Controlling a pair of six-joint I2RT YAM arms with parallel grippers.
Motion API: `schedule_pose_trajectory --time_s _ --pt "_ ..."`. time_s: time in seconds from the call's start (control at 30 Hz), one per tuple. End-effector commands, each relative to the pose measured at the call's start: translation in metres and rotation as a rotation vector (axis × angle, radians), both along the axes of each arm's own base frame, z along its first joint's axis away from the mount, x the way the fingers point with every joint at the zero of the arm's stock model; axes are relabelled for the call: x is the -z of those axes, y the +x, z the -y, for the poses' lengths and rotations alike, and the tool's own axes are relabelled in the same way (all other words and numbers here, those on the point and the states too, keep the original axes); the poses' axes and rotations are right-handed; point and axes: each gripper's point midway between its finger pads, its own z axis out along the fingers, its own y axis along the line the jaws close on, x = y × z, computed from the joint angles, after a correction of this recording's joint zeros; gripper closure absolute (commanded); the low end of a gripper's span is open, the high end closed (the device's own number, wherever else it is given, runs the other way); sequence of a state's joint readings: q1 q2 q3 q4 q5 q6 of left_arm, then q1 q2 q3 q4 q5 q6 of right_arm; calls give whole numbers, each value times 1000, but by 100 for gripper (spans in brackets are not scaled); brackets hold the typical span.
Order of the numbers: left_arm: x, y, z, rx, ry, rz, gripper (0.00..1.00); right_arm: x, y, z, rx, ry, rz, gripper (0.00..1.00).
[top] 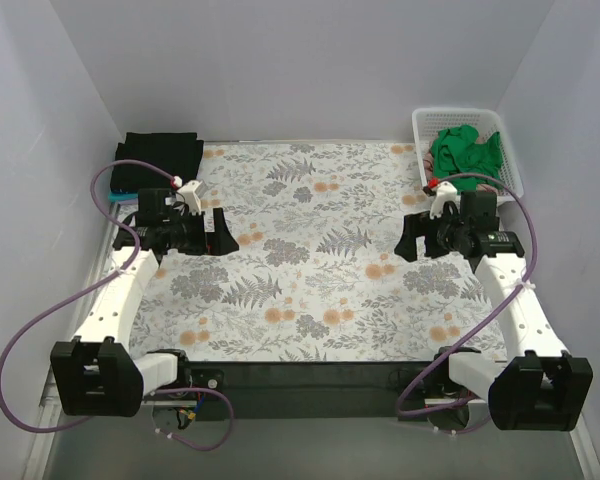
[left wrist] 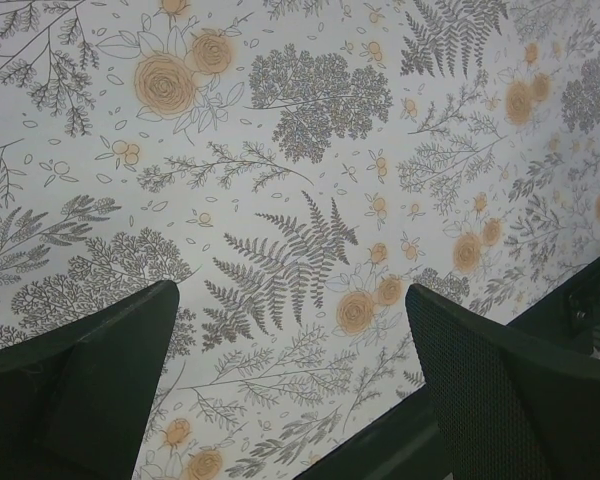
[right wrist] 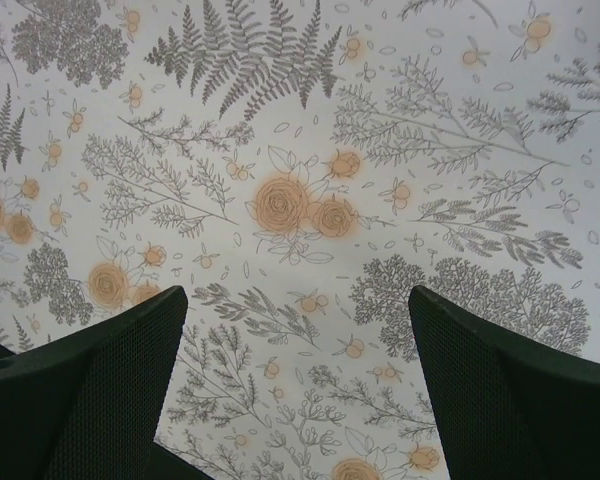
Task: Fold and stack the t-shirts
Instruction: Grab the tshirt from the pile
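On the top camera, a folded black t-shirt (top: 160,160) lies in the far left corner, its long side running across the table, behind my left gripper (top: 220,232). A crumpled green t-shirt (top: 465,150) with no clear axis fills the white basket (top: 513,165) beyond my right gripper (top: 408,240).

On the left wrist camera, the fingers (left wrist: 90,380) are spread with only floral tablecloth (left wrist: 300,150) between them. The right wrist camera shows the same.

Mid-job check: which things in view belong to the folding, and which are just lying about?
Job: black shirt, folded, far-left corner; green shirt, crumpled in the basket.
Lying about: the basket itself, white, far right; floral cloth covering the table.
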State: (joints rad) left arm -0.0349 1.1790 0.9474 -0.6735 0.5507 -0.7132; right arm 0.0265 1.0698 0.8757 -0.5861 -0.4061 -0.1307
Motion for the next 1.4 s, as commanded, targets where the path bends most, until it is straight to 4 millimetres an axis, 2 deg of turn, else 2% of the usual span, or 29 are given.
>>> schedule_pose_trajectory --time_s 0.0,0.07,0.1,0.13,0.17,0.2,0.23,0.27,0.3,0.33,0.37,0.4,0.43,0.47,0.53,0.57,0.63,0.67,0.73,0.77,0.8,0.83,1.0,1.03,1.13,1.23,1.3,1.33,1.37 --pt "-20 9 1 21 10 52 2 -44 31 1 -7 -11 119 2" --pt "-29 18 -2 21 32 71 2 -55 45 -2 -39 -3 123 2" --pt "-29 22 -2 21 36 60 2 -85 58 -4 -47 4 189 2" --pt "-33 26 -2 22 35 66 2 -87 71 -3 -42 6 185 2" --pt "-39 31 -1 24 33 80 2 -98 82 0 -25 -2 207 2" --pt "-45 35 0 28 26 98 2 -127 98 2 -17 -8 271 2" --pt "-49 38 1 29 20 107 2 -138 110 3 -10 -11 291 2" --pt "-53 40 3 38 8 115 2 -129 132 23 45 -28 262 2" --pt "-60 46 5 38 -3 133 2 -132 145 31 63 -34 270 2" --pt "-62 48 6 38 -9 136 2 -161 163 41 84 -41 337 2" --pt "-64 50 8 44 -19 139 2 -142 187 63 141 -63 290 2" --pt "-66 54 9 46 -28 139 2 -146 203 74 178 -71 297 2" --pt "-65 56 10 42 -35 127 2 -170 220 86 210 -79 352 2" --pt "-65 56 11 47 -44 119 2 -148 244 105 253 -87 309 2" --pt "-59 57 13 51 -56 92 2 -146 266 117 273 -96 322 2" --pt "-58 57 14 49 -57 86 2 -141 284 125 284 -116 336 2" --pt "-52 55 13 49 -55 71 2 -132 300 134 307 -139 345 2" --pt "-49 55 12 45 -48 67 2 -120 314 145 342 -174 348 2" --pt "-44 53 10 40 -35 57 2 -106 327 158 387 -210 344 2" --pt "-41 53 9 40 -27 50 2 -91 337 167 411 -225 336 2" --pt "-38 52 8 38 -23 39 2 -82 342 170 411 -226 328 2" --pt "-36 51 8 40 -20 32 2 -63 348 171 406 -222 302 2" --pt "-25 49 5 34 0 -1 2 -28 365 168 372 -200 288 2" --pt "-24 49 4 32 2 -4 2 -13 369 171 378 -211 269 2" --pt "-20 49 5 30 1 -27 2 6 374 176 385 -236 251 2" --pt "-19 51 3 19 4 -36 2 14 374 178 386 -245 239 5" --pt "-18 53 3 10 7 -39 2 11 372 177 378 -241 243 24" --pt "-19 54 3 11 6 -37 2 2 370 177 365 -242 257 35" --pt "-18 55 3 10 5 -41 2 1 368 173 343 -229 258 59"
